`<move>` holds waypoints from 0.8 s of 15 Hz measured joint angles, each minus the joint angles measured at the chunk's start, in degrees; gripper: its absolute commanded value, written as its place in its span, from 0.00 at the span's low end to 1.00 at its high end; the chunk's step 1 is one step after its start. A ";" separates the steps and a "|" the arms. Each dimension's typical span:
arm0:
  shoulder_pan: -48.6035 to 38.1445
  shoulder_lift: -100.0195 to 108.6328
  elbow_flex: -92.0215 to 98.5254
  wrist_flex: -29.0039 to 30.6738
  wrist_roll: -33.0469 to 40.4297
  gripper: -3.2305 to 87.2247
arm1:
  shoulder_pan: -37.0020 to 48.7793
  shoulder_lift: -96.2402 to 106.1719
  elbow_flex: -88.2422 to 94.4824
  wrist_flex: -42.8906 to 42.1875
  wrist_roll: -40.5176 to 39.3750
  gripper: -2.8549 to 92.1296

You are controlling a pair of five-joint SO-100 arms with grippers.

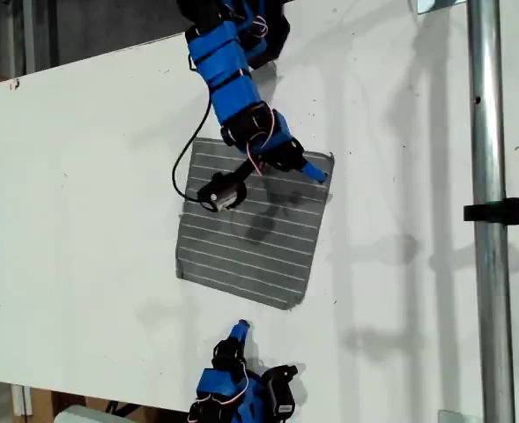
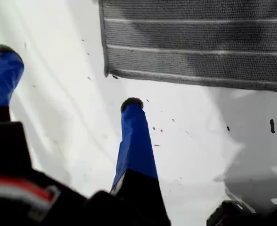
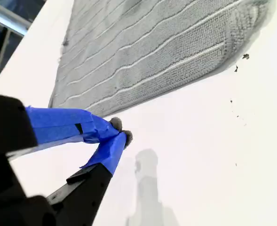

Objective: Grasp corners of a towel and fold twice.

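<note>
The towel (image 1: 250,256) lies flat on the white table, dark grey with thin white stripes. From the exterior view's top, an arm reaches over it, and my second gripper (image 1: 316,174) sits at the towel's upper right corner in that view. In the second wrist view my second gripper (image 3: 121,131) is shut, tips touching just off the towel's (image 3: 152,52) edge. My first gripper (image 1: 244,339) is at the exterior view's bottom, short of the towel. It stands open (image 2: 68,76), with bare table between its fingers and a towel corner (image 2: 106,70) ahead.
A metal pole (image 1: 486,220) with a black clamp (image 1: 515,210) runs down the exterior view's right. A black cable (image 1: 184,167) loops off the second arm past the towel's edge. The white table (image 1: 83,220) ends near the first arm's base.
</note>
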 measured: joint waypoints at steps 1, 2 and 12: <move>0.00 0.00 0.00 0.00 0.00 0.00 | -0.09 -3.16 0.70 -1.49 0.00 0.44; 0.00 0.00 0.00 0.00 0.00 0.00 | -0.53 -5.71 1.32 -3.96 0.00 0.42; 0.00 0.00 0.00 0.00 0.00 0.00 | -1.58 -15.73 6.33 -11.69 2.90 0.23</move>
